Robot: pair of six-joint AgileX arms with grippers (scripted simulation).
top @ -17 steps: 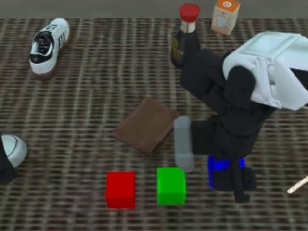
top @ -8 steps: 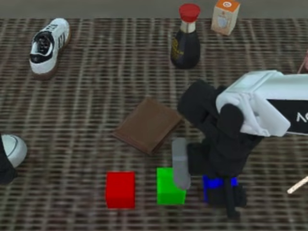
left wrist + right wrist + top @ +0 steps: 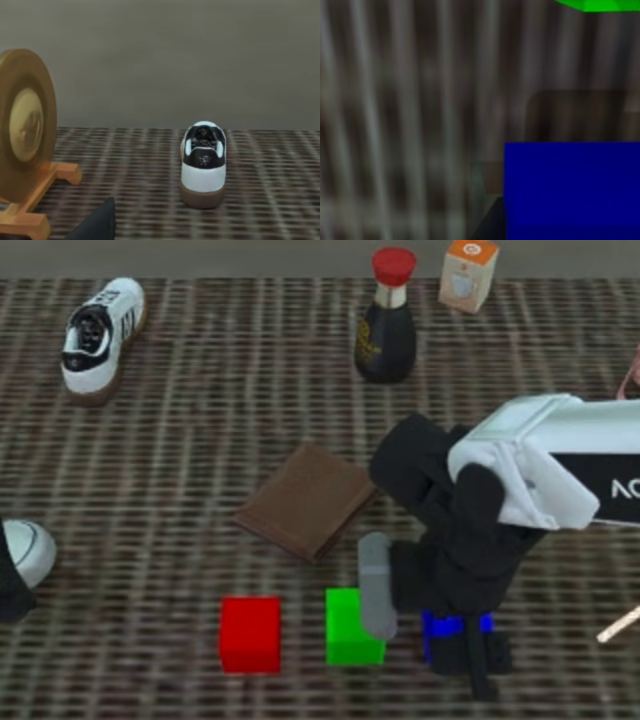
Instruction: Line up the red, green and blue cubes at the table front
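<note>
Lower and nearer the front edge now, the right gripper (image 3: 460,652) has its fingers closed on the blue cube (image 3: 456,624), just right of the green cube (image 3: 350,628). Red cube (image 3: 250,634) sits left of green on the worktop (image 3: 200,440). Left arm parked at the left edge.

Brown pad (image 3: 307,500) blocks behind green cube (image 3: 350,628).
</note>
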